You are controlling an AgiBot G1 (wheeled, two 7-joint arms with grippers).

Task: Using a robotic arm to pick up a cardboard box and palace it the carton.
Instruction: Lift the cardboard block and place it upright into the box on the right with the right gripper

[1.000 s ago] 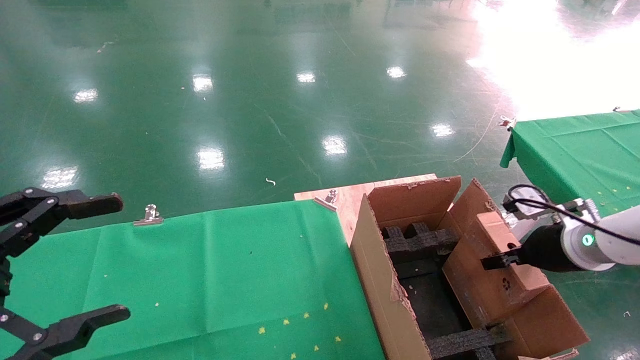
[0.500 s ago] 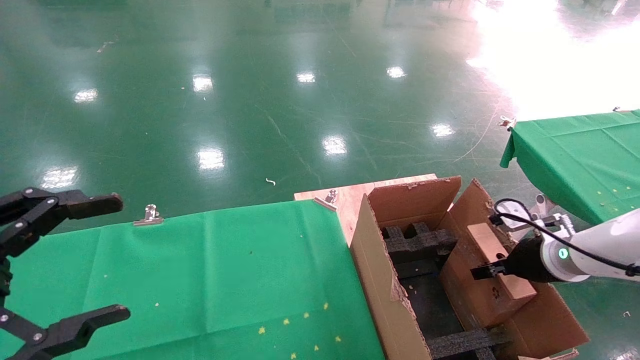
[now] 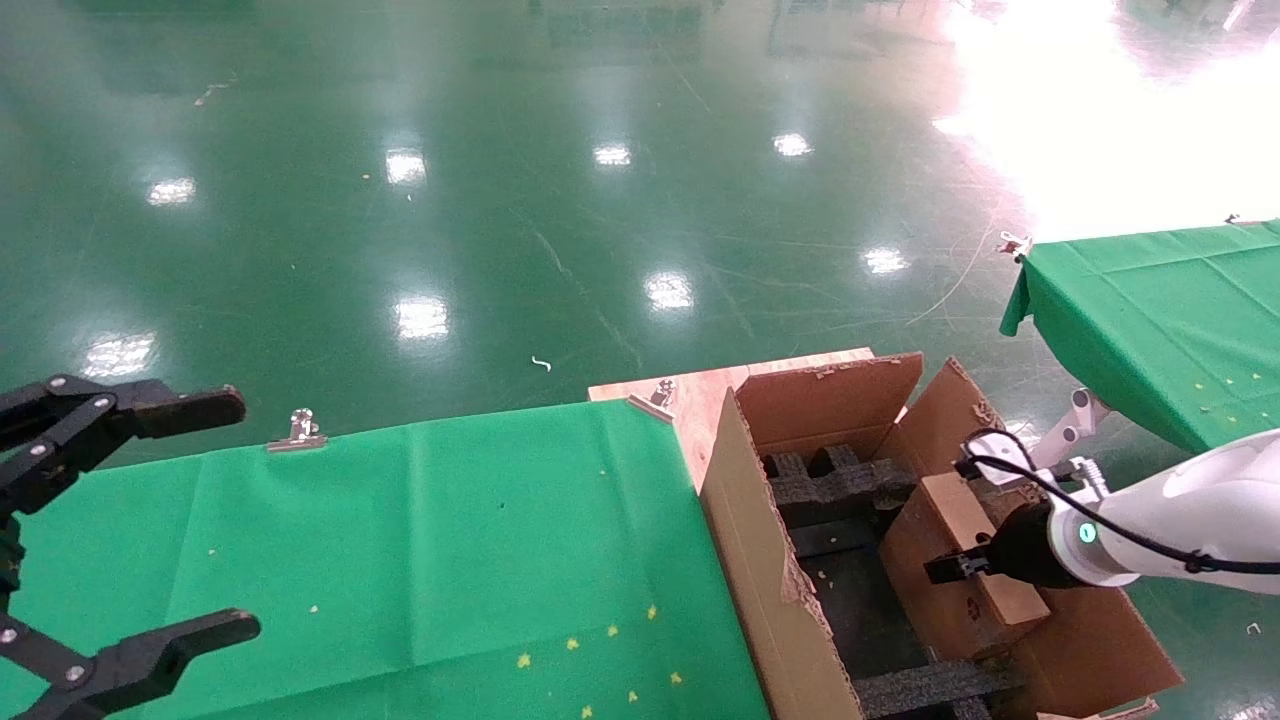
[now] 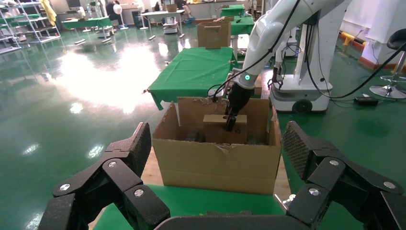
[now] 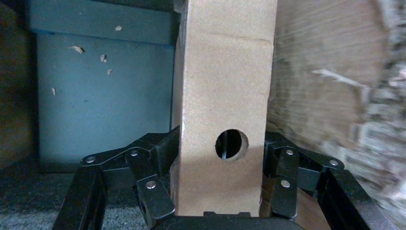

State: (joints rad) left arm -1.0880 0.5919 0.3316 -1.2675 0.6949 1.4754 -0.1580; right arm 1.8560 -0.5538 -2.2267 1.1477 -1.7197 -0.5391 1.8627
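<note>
No words, brands or numbers can be read anywhere; the only sign is a small dark recycling mark printed on the side of the cardboard box point(image 3: 962, 578), inside the carton point(image 3: 770, 570).

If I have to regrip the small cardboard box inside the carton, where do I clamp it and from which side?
Clamp the cardboard box across its two broad faces near the top end with the round hole, coming from above through the carton's open top, as the right tool grips it now. It stands on end, walled in sideways. Left tool is parked, open.

Right gripper point(image 3: 950, 568) holds the cardboard box point(image 3: 955, 555) inside the carton point(image 3: 770, 560).
</note>
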